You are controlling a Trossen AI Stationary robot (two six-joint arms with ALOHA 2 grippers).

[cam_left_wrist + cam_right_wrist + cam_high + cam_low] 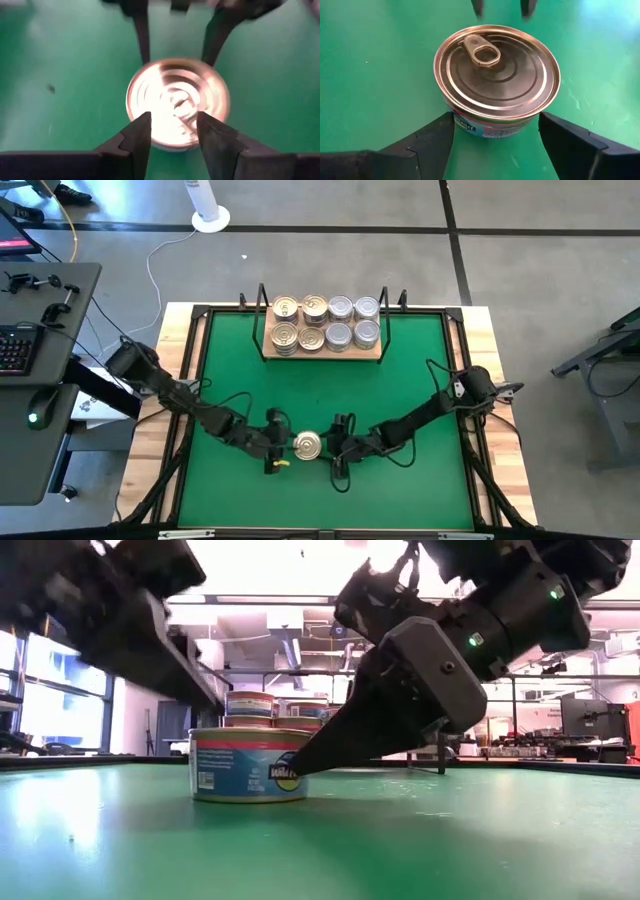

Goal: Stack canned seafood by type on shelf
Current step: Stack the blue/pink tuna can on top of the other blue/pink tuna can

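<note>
My right claw [496, 137] stands open astride a lone gold-lidded tin [496, 82] on the green surface [400, 380], my left claw [174, 131] narrower opposite, gripping nothing; rigid, slick, probably hefty, it wants holding across its side wall.

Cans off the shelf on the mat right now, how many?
1. The single can sits on the green mat between the left gripper and right gripper. All others are stacked on the shelf; lower layers partly hidden.
</note>
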